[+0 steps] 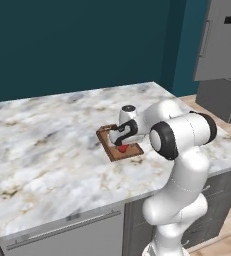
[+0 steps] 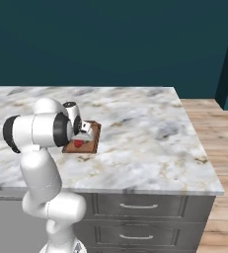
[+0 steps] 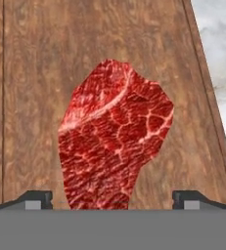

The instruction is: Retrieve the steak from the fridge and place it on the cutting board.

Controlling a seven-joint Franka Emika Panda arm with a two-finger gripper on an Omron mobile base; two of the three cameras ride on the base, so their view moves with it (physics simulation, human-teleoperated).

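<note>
Steak (image 3: 115, 141) lies flat on the cutting board (image 3: 31, 97), red with white marbling lines and a pale fat streak across its upper part. Its near end is cut off at the bottom of the hand view. From the base cameras only a small red patch of it shows under the wrist (image 1: 122, 148) (image 2: 79, 144); the arm covers the rest.

Gripper (image 3: 112, 200) hangs just above it, fingertips (image 3: 36, 199) spread wide to either side, not touching the meat. Nothing held.

Board is reddish-brown wood with a darker rim, and its near edge is hidden behind the hand. It sits on the marble counter (image 1: 47, 150) toward the arm's side. The fridge (image 1: 219, 40) stands well apart at the far right, cropped by the frame; can't tell from here what's inside it.
</note>
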